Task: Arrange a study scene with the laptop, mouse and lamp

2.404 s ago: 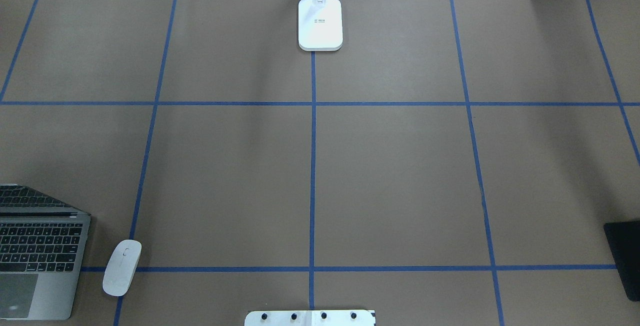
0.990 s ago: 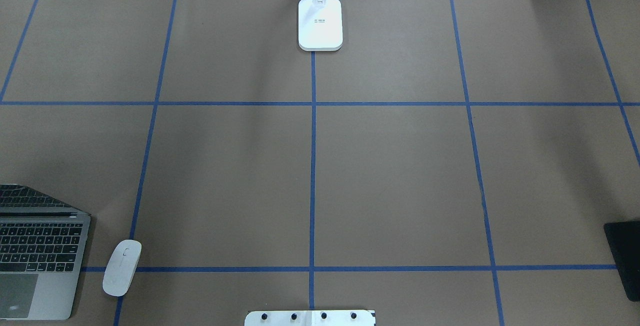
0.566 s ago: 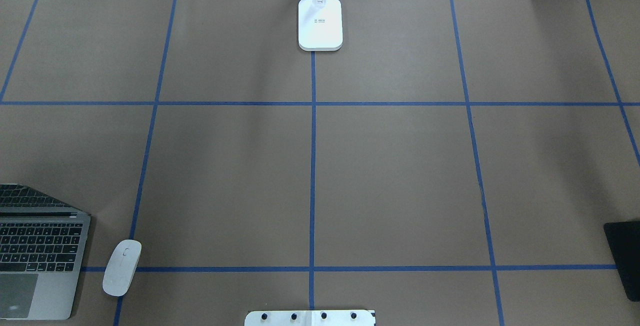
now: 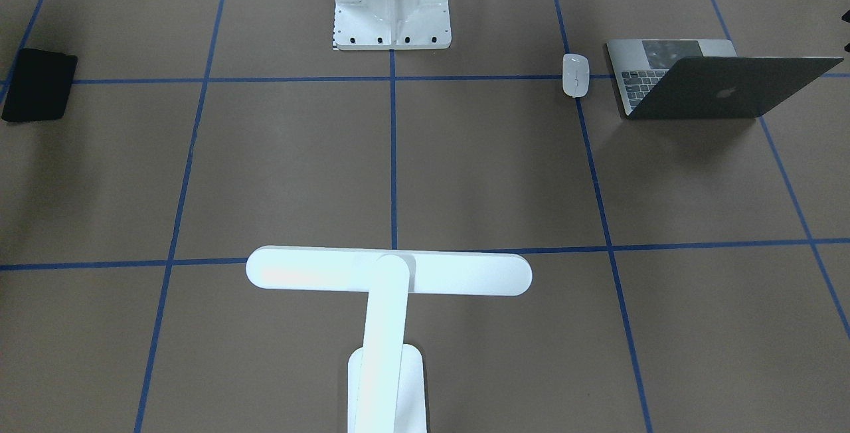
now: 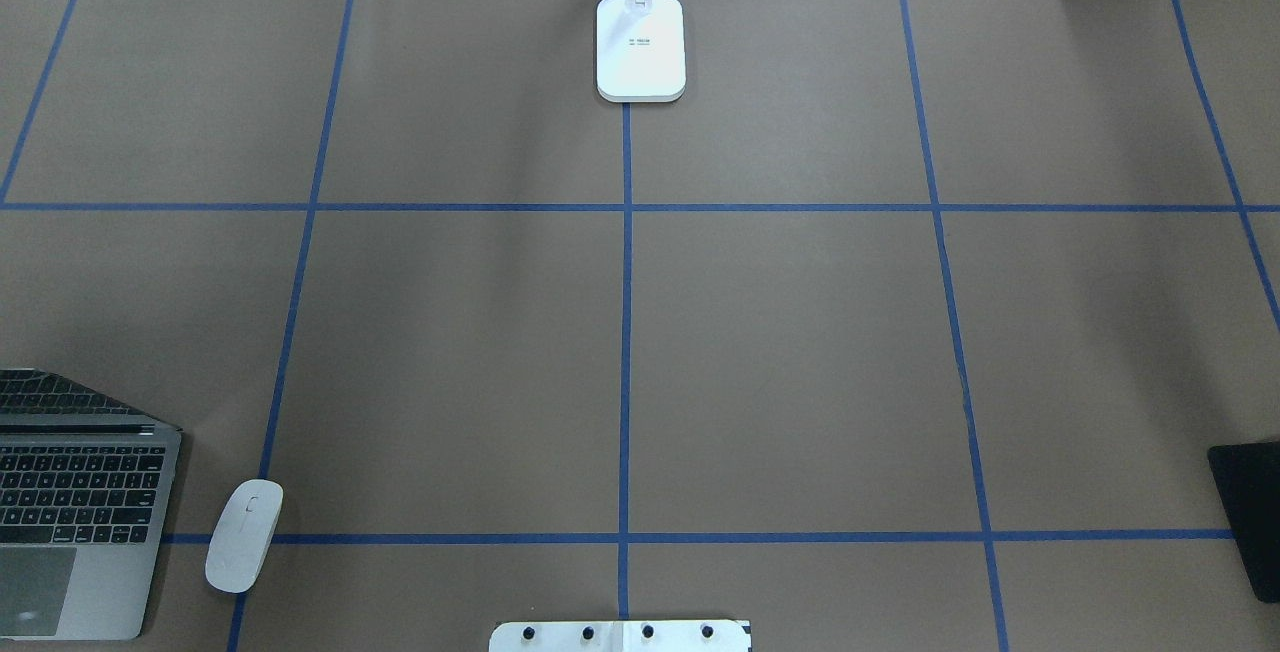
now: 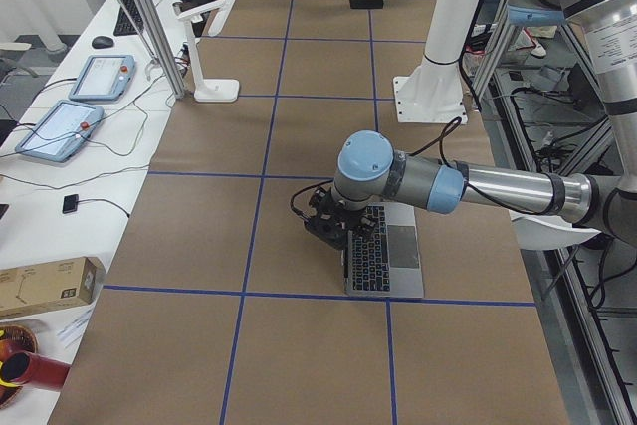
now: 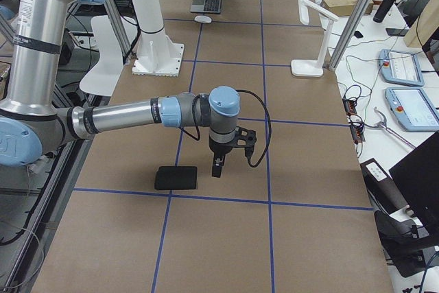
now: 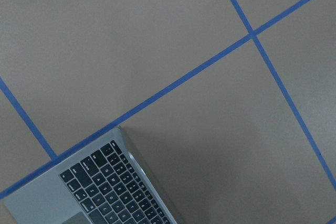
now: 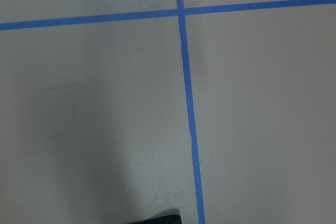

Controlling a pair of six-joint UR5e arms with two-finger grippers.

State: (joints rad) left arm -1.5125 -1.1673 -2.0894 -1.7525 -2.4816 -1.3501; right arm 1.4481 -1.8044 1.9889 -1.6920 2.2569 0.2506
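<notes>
The open dark-grey laptop point(image 5: 70, 502) sits at the near left corner, lid logo facing away from the robot point(image 4: 727, 93). The white mouse point(image 5: 244, 534) lies just right of the laptop point(image 4: 575, 74). The white lamp point(image 5: 641, 47) stands at the far middle edge, its light bar point(image 4: 388, 272) reaching over the table. My left gripper point(image 6: 331, 231) hovers over the laptop's lid side, open. My right gripper point(image 7: 217, 168) hangs low beside a black mat, also open.
The black mat point(image 5: 1250, 517) lies at the near right edge. A white bolted pedestal point(image 4: 392, 1) stands at the robot's side of the table. Blue tape lines grid the brown table cover point(image 5: 800, 352). Tablets and cables lie on a side bench point(image 6: 75, 106).
</notes>
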